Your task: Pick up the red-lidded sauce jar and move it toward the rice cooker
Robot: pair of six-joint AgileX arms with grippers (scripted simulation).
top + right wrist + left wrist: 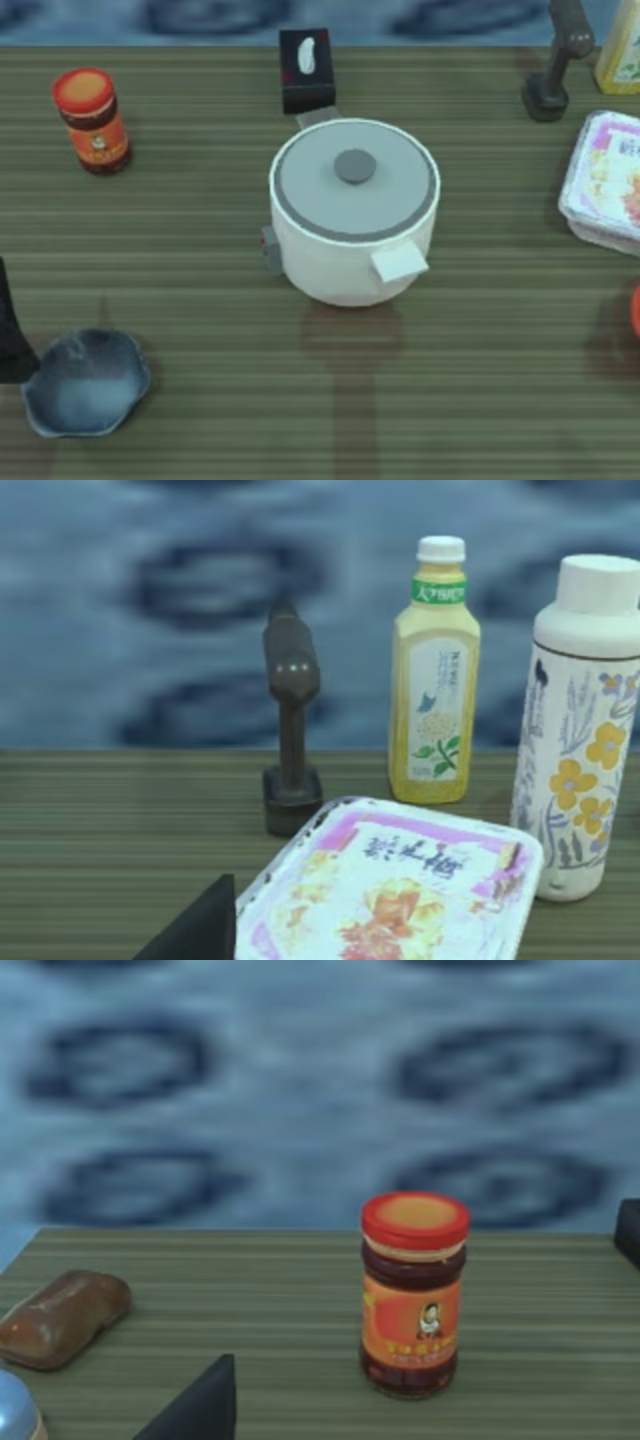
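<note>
At the near left edge of the top view, only a dark sliver of the left arm (pixel 10 330) shows beside a crinkled bowl (pixel 85 383); its gripper is cut off, and whether it is open or closed, or holds anything, cannot be told. In the left wrist view a single black finger (pixel 205 1407) pokes into the frame, touching nothing. The right arm is out of the top view; its wrist view likewise shows only one black finger (pixel 200 930) near a white, printed tray (pixel 400 890), so its state cannot be told either. A red object (pixel 636 308) is clipped by the right edge and cannot be identified. At the table's centre stands the cooker (pixel 352 210), white with a grey-ringed lid and dark knob. Behind it, touching or nearly so, is a black box (pixel 305 68). The jar (pixel 92 120) stands upright at the far left, well apart from the cooker: dark glass, orange-red lid, orange label with a small pale figure. Far right stand a dark scanner-like tool (pixel 555 60), a yellow bottle (pixel 433 670) and a flowered flask (pixel 580 720). A brown lump (pixel 62 1315) lies near the jar.
</note>
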